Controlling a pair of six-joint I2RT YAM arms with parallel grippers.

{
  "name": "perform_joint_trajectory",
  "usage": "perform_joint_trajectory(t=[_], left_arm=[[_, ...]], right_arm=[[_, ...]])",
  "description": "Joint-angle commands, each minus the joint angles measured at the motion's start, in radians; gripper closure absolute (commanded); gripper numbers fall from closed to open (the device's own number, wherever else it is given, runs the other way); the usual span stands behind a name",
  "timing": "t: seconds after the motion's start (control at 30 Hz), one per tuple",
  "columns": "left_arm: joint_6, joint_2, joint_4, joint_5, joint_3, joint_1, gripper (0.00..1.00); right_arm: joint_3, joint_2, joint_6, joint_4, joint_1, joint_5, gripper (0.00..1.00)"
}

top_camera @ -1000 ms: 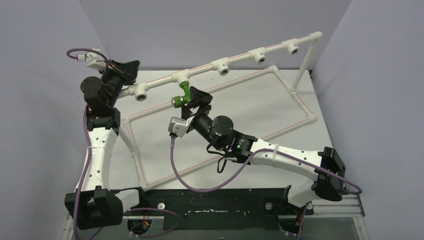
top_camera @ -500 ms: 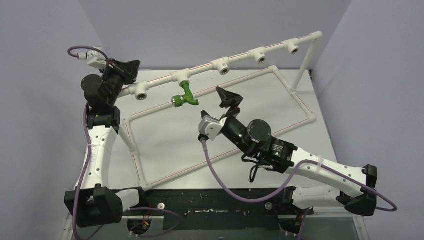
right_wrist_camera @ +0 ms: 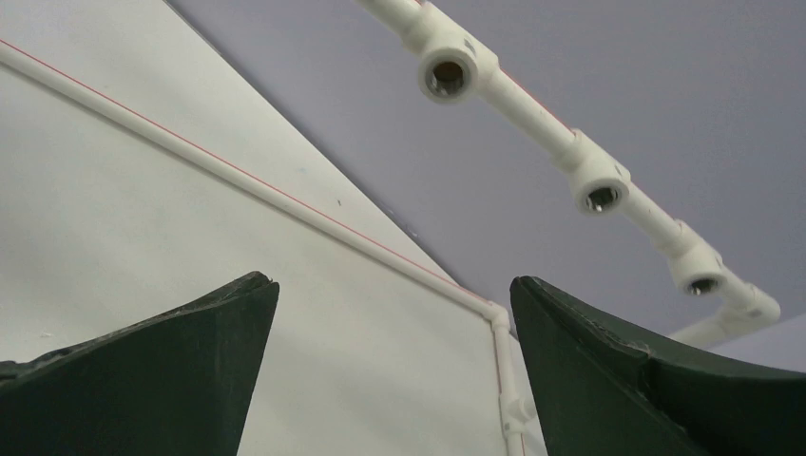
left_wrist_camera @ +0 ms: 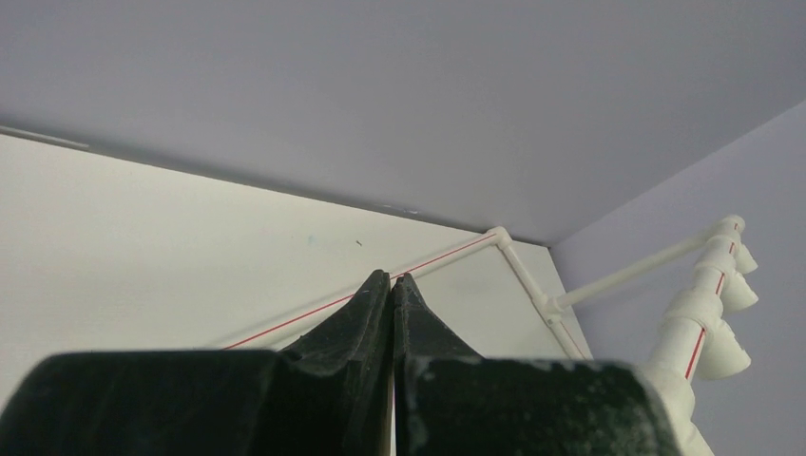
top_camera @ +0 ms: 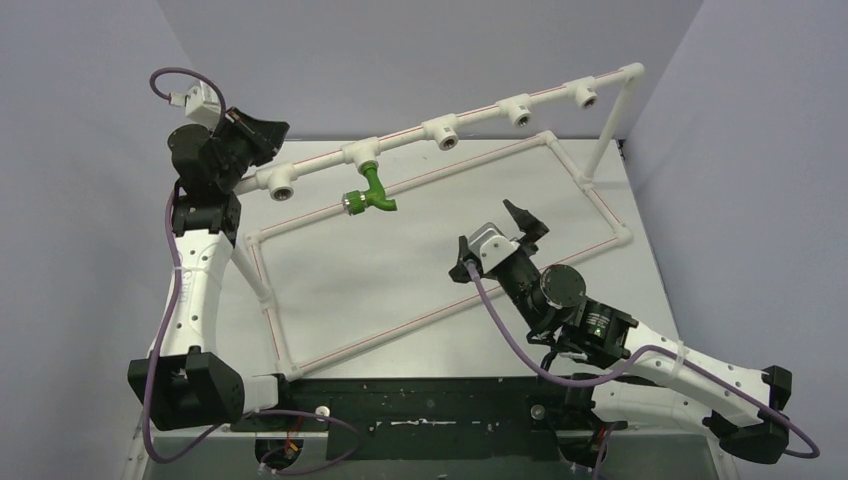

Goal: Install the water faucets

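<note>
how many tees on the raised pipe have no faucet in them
4. The leftmost tee, left of the green faucet, and three right of it: middle tee, next tee, rightmost tee. The raised pipe ends out of sight on the left.

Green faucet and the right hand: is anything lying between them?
Nothing. In the top view, only bare table separates the faucet from the open right hand.
</note>
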Motion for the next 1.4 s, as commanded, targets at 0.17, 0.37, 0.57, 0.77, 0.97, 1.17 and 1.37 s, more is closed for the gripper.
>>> perform_joint_trajectory(t=[0.17,0.37,0.57,0.77,0.97,1.17,1.37], left_arm=[[-0.065,0.113,-0.181,0.057,0.187,0.007,1.00],[-0.071,0.114,-0.181,0.122,0.322,0.007,0.98],[-0.073,0.066,-0.149,0.210,0.344,0.007,0.82],[-0.145,-0.027,0.004,0.323,0.254,0.005,0.62],[-0.152,-0.124,0.062,0.357,0.119,-0.031,0.51],[0.027,-0.198,-0.076,0.319,0.077,-0.195,0.40],[0.243,-0.288,-0.217,0.154,0.027,-0.351,0.32]], right_arm=[[-0.118,-0.079,0.230,0.041,-0.094,0.166,0.00],[-0.179,-0.077,0.355,0.071,-0.194,0.185,0.00],[-0.229,-0.051,0.481,0.108,-0.391,0.094,0.00],[-0.254,0.015,0.615,0.141,-0.587,-0.015,0.00],[-0.320,0.074,0.729,0.229,-0.762,-0.136,0.00],[-0.374,0.137,0.733,0.301,-0.832,-0.124,0.00],[-0.451,0.234,0.651,0.474,-0.882,-0.084,0.00]])
